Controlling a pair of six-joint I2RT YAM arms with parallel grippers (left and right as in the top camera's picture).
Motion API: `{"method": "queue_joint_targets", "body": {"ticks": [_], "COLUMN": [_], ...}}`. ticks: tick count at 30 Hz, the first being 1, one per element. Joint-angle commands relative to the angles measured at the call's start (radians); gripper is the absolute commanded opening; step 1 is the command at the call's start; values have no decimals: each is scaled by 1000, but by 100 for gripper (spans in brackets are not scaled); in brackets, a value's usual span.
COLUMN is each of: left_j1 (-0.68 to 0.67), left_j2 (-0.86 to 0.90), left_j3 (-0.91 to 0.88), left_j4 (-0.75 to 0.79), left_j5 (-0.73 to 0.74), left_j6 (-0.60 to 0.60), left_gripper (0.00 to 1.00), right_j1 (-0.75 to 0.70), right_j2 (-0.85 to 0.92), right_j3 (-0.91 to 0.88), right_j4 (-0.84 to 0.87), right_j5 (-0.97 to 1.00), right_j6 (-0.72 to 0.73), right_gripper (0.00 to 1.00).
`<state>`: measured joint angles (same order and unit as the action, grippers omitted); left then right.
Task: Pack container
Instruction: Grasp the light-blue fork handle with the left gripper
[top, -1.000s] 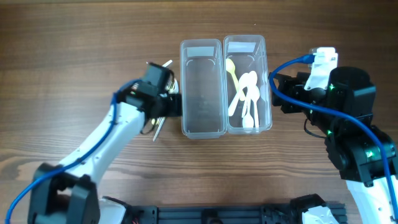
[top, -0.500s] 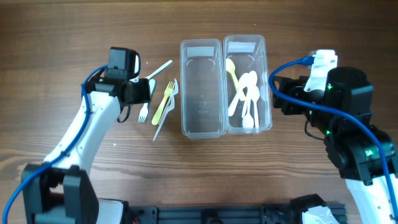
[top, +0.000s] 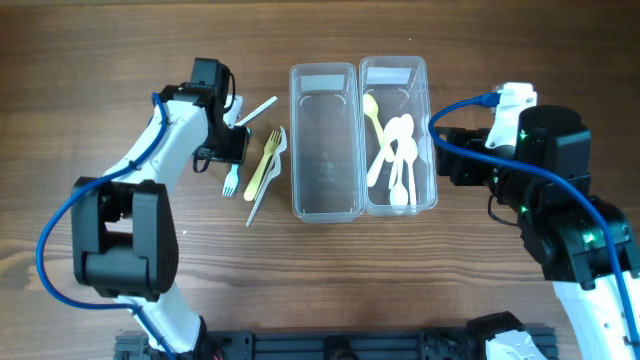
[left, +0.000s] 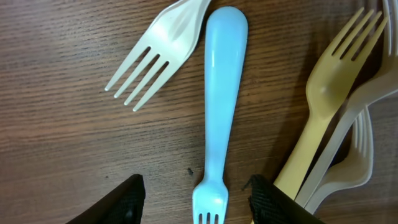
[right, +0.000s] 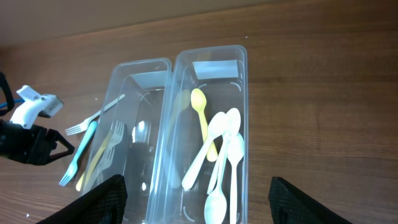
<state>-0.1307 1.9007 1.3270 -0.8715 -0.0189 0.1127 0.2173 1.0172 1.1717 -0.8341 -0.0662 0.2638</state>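
Overhead, the right-hand clear rectangular plastic container (top: 430, 120) holds plastic spoons (top: 398, 165), one yellow and the rest white. Touching its left side, the left-hand clear rectangular plastic container (top: 325, 150) is bare inside. Both stand in the middle of the wooden desk (top: 120, 60).

Just beside the bare container's left wall, a loose cluster of plastic cutlery lies on the wood. It includes a pale blue fork (left: 221, 106), a yellow fork (left: 329, 93) and a white fork (left: 155, 56) angled off near the blue one's handle end. More white forks (left: 357, 146) are tucked against the yellow one.

Judging by this, the spoons are packed and the forks not yet begun, so the step in hand is picking up the first fork. The left pincer (left: 202, 198) hangs low over the blue fork's tine end. It is released, with a finger on either side and bare wood showing between each finger and the fork. The right pincer (top: 445, 155) sits just beside the spoon container, spread wide and grasping nothing.

The next move calls for settling down and clenching on the blue fork's narrow neck. The yellow fork's handle passes close by one finger and should not be caught. After that comes a lift and a carry rightward over the wall of the bare container. The fork is thin and lies flat, so the fingers probably have to reach the wood to grip it.
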Motion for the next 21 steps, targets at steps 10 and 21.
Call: {"method": "queue_joint_targets", "body": {"ticks": [10,21], "left_j1": [-25,-35], "left_j2": [79,113], "left_j3": [21,21], "left_j4": [6,27], "left_j5": [-27,-28], "left_j6": [68,67], "left_gripper": [54,51], "right_j1": [-2,-2], "right_j2": [7,7], "right_j3": [19,19], "right_j4": [-18,-45], "right_j5": [18,18], "right_j6": [8,6], "right_gripper": [73,72]}}
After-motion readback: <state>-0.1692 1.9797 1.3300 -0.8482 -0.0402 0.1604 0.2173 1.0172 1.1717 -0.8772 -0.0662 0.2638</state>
